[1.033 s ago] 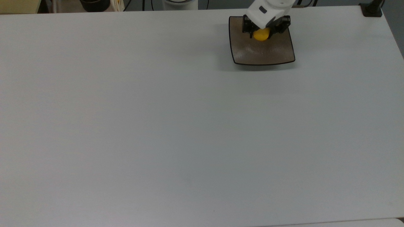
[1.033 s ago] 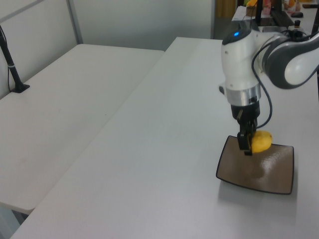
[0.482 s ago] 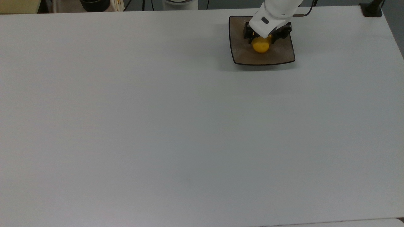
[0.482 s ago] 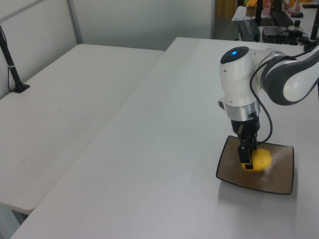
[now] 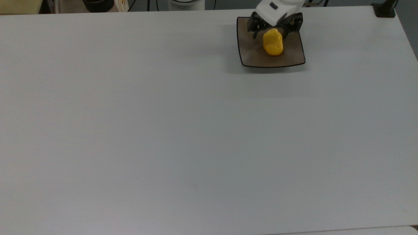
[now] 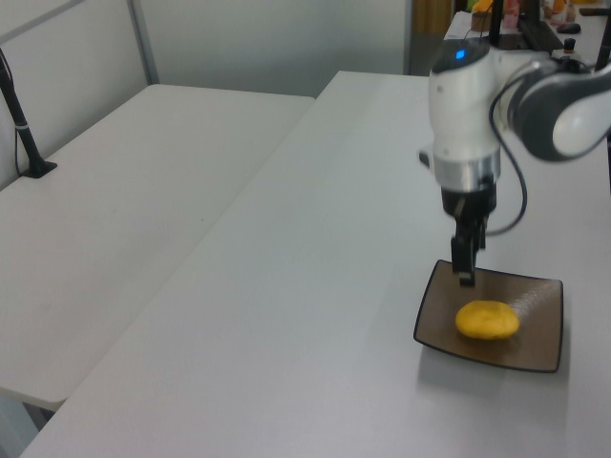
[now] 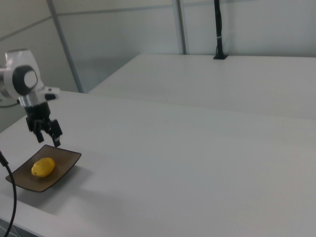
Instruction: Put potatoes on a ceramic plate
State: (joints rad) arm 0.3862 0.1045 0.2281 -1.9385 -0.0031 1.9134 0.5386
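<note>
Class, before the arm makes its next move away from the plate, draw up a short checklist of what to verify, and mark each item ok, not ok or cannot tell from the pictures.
1. Potato lies on the plate: ok.
2. Hand has let go and is open: ok, its fingers stand apart in the right view with nothing between them.
3. Hand is clear above the potato: ok, the left view shows a gap between them.
4. Potato sits within the rim, not overhanging: ok, near the middle in the top view.
5. Potato at rest, not rolling: cannot tell.
6. Plate flat on the table: ok.
</note>
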